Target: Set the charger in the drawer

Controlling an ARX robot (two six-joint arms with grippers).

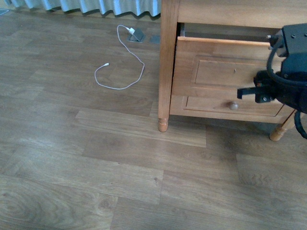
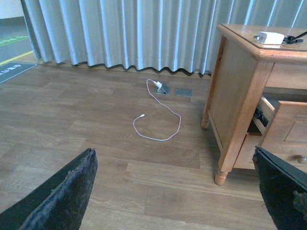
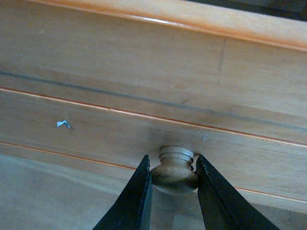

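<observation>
The charger [image 2: 268,37], a small white block with a black cable, lies on top of the nightstand in the left wrist view; it is out of the front view. The upper drawer [image 1: 216,67] stands pulled partly out, with a dark gap behind its front panel; it also shows in the left wrist view [image 2: 283,129]. My right gripper [image 3: 172,162] is shut on the drawer's round pale knob [image 3: 175,176], one finger on each side. In the front view the right gripper [image 1: 261,92] hides that knob. My left gripper [image 2: 175,191] is open and empty above the floor, left of the nightstand.
A long white cable [image 1: 120,72] loops on the wooden floor, running to a floor socket [image 1: 136,35] by the curtain [image 1: 86,5]. The shallower lower drawer's knob [image 1: 233,105] shows below. The nightstand's front leg [image 1: 163,125] stands on the floor.
</observation>
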